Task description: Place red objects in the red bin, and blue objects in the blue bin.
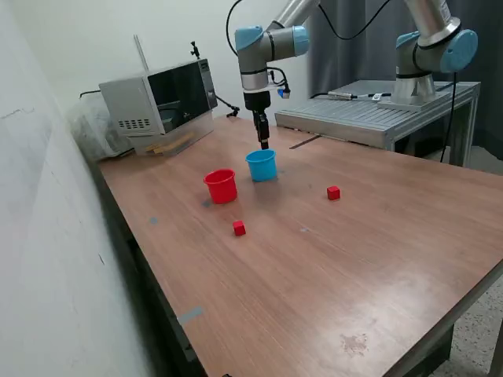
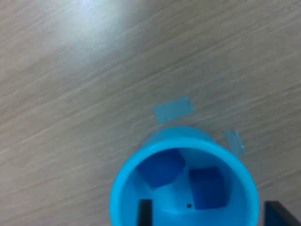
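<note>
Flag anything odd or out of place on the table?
Nothing spilled or damaged. Both cups, red and blue, stand upright; two blue cubes sit inside the blue one. Two red cubes lie loose, unsorted.

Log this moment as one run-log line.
gripper: above blue cup, jaws open | blue cubes: both in blue cup | red cubes: on table | red cup: contents unseen

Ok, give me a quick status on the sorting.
Gripper above blue cup, state unclear. Both blue cubes inside. Two red cubes on table, unobstructed.
</note>
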